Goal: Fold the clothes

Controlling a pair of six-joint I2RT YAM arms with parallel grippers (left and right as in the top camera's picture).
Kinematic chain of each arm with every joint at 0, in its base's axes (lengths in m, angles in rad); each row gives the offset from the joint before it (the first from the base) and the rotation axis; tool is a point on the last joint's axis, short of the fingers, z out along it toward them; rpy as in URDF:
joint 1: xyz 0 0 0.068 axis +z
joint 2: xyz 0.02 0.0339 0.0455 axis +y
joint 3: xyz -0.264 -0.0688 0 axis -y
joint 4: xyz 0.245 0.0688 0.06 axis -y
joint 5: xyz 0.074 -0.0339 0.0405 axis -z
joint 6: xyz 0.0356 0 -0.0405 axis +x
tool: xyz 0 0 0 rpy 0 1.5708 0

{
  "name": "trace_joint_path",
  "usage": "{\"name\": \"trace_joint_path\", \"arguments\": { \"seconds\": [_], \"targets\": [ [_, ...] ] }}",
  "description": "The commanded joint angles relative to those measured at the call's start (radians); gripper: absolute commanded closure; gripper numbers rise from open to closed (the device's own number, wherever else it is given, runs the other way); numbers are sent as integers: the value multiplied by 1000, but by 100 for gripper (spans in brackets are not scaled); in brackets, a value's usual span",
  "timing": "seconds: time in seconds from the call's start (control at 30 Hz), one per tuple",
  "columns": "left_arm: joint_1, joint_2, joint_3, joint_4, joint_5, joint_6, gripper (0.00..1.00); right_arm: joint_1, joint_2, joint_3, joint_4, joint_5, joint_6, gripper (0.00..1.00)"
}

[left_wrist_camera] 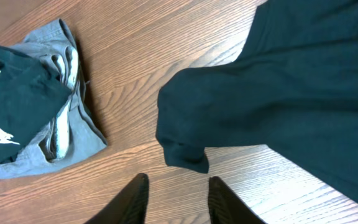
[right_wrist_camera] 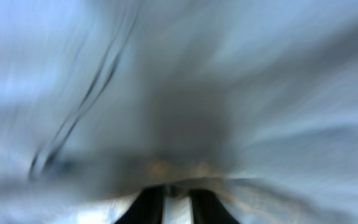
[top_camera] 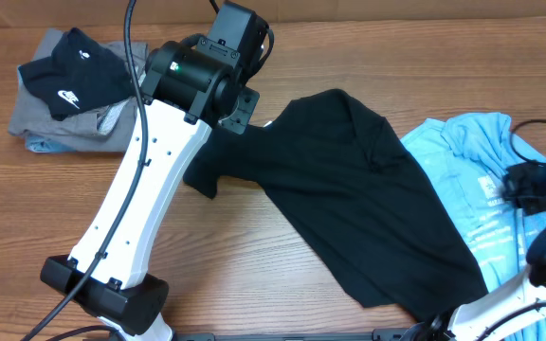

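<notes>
The clothes, a plain black T-shirt (top_camera: 349, 189), lie spread diagonally across the middle of the table. One sleeve (left_wrist_camera: 182, 134) lies just ahead of my left gripper (left_wrist_camera: 178, 180). That gripper is open, with bare wood between its fingers, and it hovers at the shirt's upper left corner (top_camera: 238, 112). My right gripper (top_camera: 524, 185) is at the right edge, down on a light blue shirt (top_camera: 486, 189). In the blurred right wrview pale blue cloth (right_wrist_camera: 179, 93) fills the frame. The right gripper (right_wrist_camera: 178, 190) has its jaws close together with a strip of that cloth between them.
A pile of clothes sits at the back left: a grey garment (top_camera: 74, 128) with a small black one bearing a white swoosh (top_camera: 69, 71) on top. The same swoosh garment (left_wrist_camera: 8, 106) appears in the left wrist view. The light blue shirt partly underlies the black T-shirt's right side.
</notes>
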Motion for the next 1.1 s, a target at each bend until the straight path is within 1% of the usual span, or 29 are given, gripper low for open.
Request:
{"name": "trace_joint_path", "arguments": {
  "seconds": [0.0,0.13,0.27,0.37,0.4,0.47,0.5,0.53,0.6,0.7,0.73,0.77,0.87,0.97,1.07],
  "targets": [
    [6,-34,13,-3,-14,-7,59,-127,36,7,16,43,13,87],
    [6,-34,14,-6,-14,-7,51,-217,30,92,-43,19,10,88],
    [6,-34,14,-9,-14,-7,50,-260,-15,193,-81,-162,-73,87],
    [6,-35,14,-16,-14,-7,50,-251,-82,242,-85,-341,-173,77],
    [6,-35,14,-18,-14,-7,50,-240,-107,249,-84,-399,-200,72],
    [6,-37,14,-17,-14,-8,50,-202,-163,253,-80,-496,-258,67],
    [6,-37,14,-15,-13,-7,46,-175,-188,253,-85,-507,-275,64],
    [6,-37,14,-9,-3,-5,41,-143,-212,253,-96,-501,-281,62],
    [5,-31,12,23,60,30,39,-76,-247,253,-108,-498,-305,59],
    [5,-2,12,74,218,142,40,30,-300,253,-121,-491,-309,59],
    [4,31,12,111,288,184,43,79,-343,253,-124,-491,-309,58],
    [3,55,12,135,316,204,44,98,-371,253,-124,-491,-309,57],
    [-7,136,12,200,361,260,52,132,-462,253,-136,-492,-301,54],
    [-22,240,12,272,383,282,62,145,-581,253,-182,-495,-294,52],
    [-43,338,12,366,436,320,66,151,-671,253,-238,-495,-293,48]
  ]
}}
